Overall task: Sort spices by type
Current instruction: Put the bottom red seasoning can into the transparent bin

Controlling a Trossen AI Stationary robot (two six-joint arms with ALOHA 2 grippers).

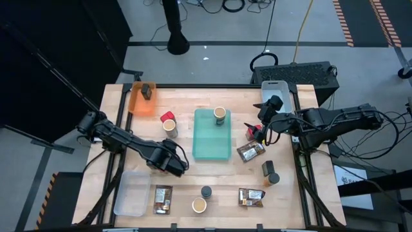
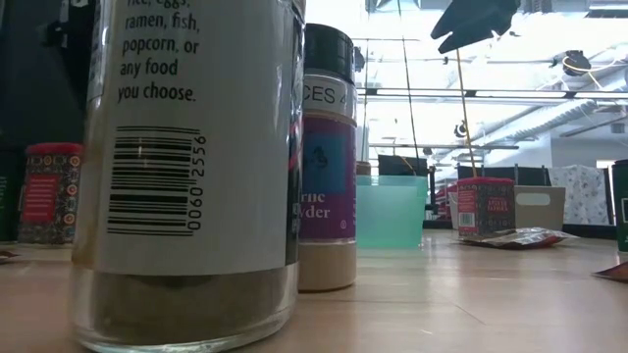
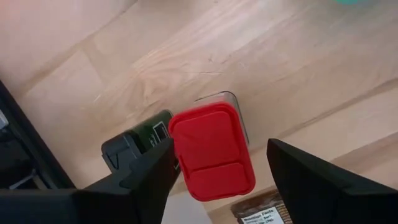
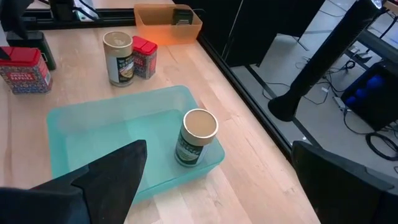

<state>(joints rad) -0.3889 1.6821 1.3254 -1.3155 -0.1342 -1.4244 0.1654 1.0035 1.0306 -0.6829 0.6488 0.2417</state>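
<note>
In the left wrist view a red-lidded spice box (image 3: 211, 152) stands lid up on the wood between the open fingers of my left gripper (image 3: 217, 168). In the high view my left gripper (image 1: 171, 161) hides it, left of the teal tray (image 1: 212, 145). A dark green-labelled thing (image 3: 144, 134) shows beside the box. My right gripper (image 1: 262, 127) hangs open to the right of the tray, near another red box (image 1: 253, 133). One tan jar (image 4: 198, 137) stands in the tray. A red box (image 1: 167, 117) and a tan jar (image 1: 170, 127) stand at its left. My left gripper points down with one finger on either side of the red lid. One finger (image 3: 163, 163) overlaps the lid's edge (image 3: 175, 140) in the picture, and I cannot tell whether it touches. The other finger stands clear of the lid.
An orange bin (image 1: 143, 98) with a dark item is at the far left, a pale blue bin (image 1: 273, 89) at the far right, a clear tray (image 1: 132, 192) at the near left. Dark packets (image 1: 250, 151), (image 1: 162, 198), (image 1: 251, 197), black jars (image 1: 269, 173) and two jars (image 1: 203, 198) lie around.
</note>
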